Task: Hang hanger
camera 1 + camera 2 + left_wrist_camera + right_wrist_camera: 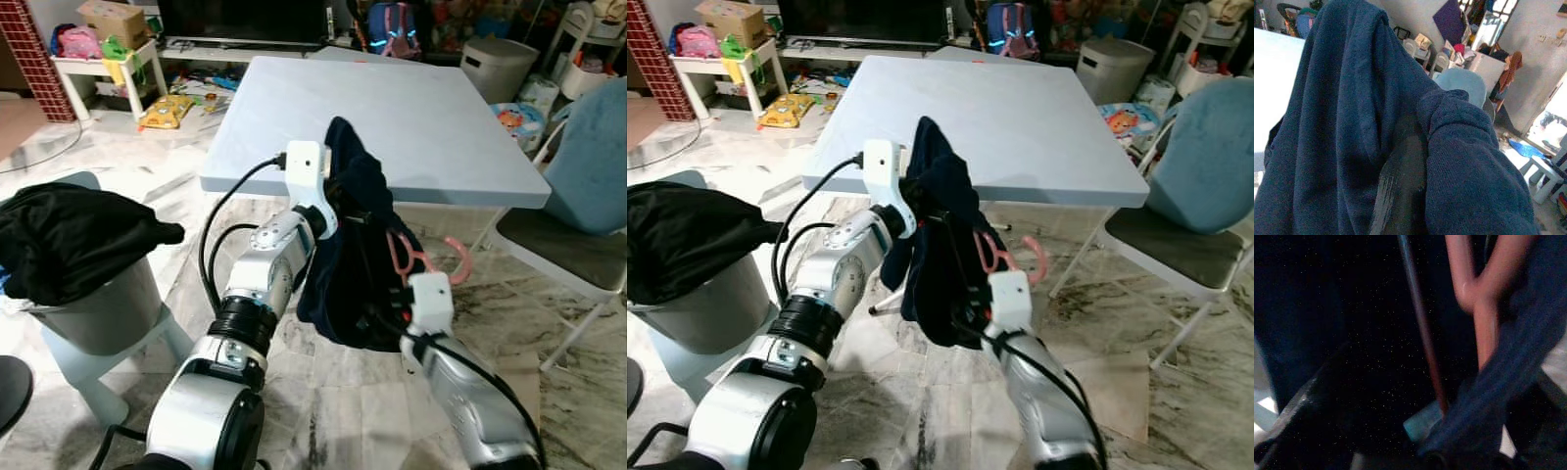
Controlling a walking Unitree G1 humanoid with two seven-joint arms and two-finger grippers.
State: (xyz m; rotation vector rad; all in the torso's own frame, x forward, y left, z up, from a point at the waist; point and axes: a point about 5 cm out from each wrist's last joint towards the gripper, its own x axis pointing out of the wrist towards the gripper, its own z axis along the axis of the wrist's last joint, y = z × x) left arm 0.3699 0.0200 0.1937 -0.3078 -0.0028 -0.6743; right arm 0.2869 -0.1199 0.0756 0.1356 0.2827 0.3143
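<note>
A dark navy garment (355, 245) hangs in the air in front of the table's near edge, bunched over my left gripper (333, 166), which is shut on its top. In the left wrist view the cloth (1347, 98) wraps round one black finger (1400, 186). A pink hanger (400, 257) sits against the garment's right side, its hook (460, 262) sticking out to the right. My right gripper (384, 315) reaches up into the garment just below the hanger. The right wrist view is dark and shows the pink hanger neck (1484, 308) close by.
A pale blue table (421, 117) stands straight ahead. A folding chair (573, 250) with a blue cushion is on the right. On the left, black clothing (69, 235) lies over a grey bin (98, 313). Toys and a white bin (495, 64) crowd the back.
</note>
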